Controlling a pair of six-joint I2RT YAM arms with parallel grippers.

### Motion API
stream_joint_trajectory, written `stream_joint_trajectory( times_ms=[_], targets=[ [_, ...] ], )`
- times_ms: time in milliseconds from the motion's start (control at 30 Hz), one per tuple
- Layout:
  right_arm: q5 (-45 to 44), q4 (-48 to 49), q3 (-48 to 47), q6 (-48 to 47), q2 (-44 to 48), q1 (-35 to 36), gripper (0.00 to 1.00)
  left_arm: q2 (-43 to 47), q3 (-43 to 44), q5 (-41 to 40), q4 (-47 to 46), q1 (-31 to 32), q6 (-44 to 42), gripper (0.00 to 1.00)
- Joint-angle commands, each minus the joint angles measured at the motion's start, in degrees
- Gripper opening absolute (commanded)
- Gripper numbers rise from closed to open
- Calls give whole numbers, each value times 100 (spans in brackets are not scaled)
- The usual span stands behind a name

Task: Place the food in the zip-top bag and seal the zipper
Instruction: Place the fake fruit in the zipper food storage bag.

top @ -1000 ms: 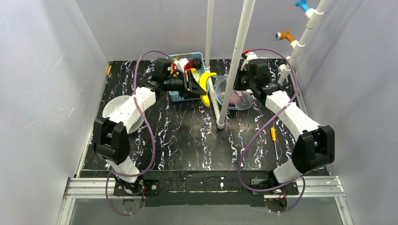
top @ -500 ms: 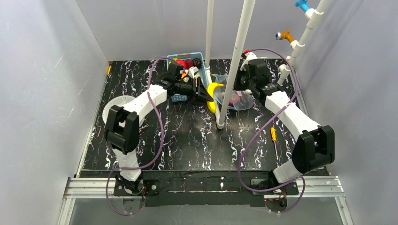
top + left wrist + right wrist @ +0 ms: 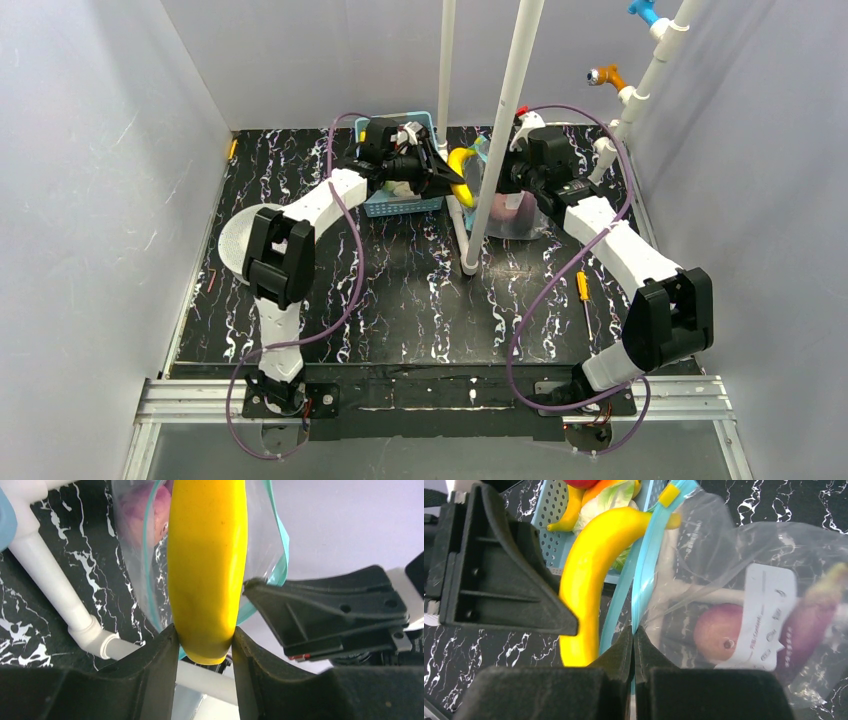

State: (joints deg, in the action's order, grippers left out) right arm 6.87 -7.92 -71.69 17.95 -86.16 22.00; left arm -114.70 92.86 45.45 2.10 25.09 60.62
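My left gripper [image 3: 204,650] is shut on the lower end of the curved yellow banana [image 3: 207,565]. It holds the banana up at the open mouth of the clear zip-top bag [image 3: 265,535]. In the top view the left gripper [image 3: 445,178] and banana [image 3: 460,170] are just left of the bag [image 3: 518,215]. My right gripper [image 3: 634,632] is shut on the bag's teal zipper strip [image 3: 646,560] and holds one lip up. The banana [image 3: 589,580] lies against the other lip. A pinkish round piece [image 3: 719,632] and a purple eggplant piece [image 3: 809,625] lie inside the bag.
The light-blue mesh basket [image 3: 398,206] stands behind the left gripper, with a red piece and white-green cabbage [image 3: 611,495] in it. Two white pipes [image 3: 500,130] stand between the arms. A yellow-handled screwdriver [image 3: 583,288] lies at right and a white mesh disc [image 3: 238,235] at left.
My left arm has carried the banana right and back, from over the basket to the bag's mouth. The right gripper has held the bag's lip in place.
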Motion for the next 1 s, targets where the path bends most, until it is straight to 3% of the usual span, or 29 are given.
stream_joint_trajectory(
  times_ms=[0,133,233,333,467,633,733,833,967],
  targets=[
    [153,331,60,-62,266,51,1,-116,274,-236,-306,30,288,0],
    [187,352,35,-68,208,54,1,-217,283,-156,-365,90,408,0],
    [131,321,9,-69,149,50,1,-100,80,-25,-1055,93,627,0],
    [105,300,-19,-13,110,50,1,188,-104,37,-1575,113,232,0],
    [145,114,-153,63,52,41,1,461,39,79,-693,211,-1028,0],
    [273,90,-166,164,98,2,1,582,-39,257,50,423,-1915,0],
    [230,47,-183,162,88,-59,1,806,-159,-88,492,530,-2409,0],
    [297,27,-193,173,47,-99,1,949,-188,-327,756,532,-2543,0],
    [536,72,-198,202,7,-100,1,788,14,-634,762,532,-1831,0]
  ],
)
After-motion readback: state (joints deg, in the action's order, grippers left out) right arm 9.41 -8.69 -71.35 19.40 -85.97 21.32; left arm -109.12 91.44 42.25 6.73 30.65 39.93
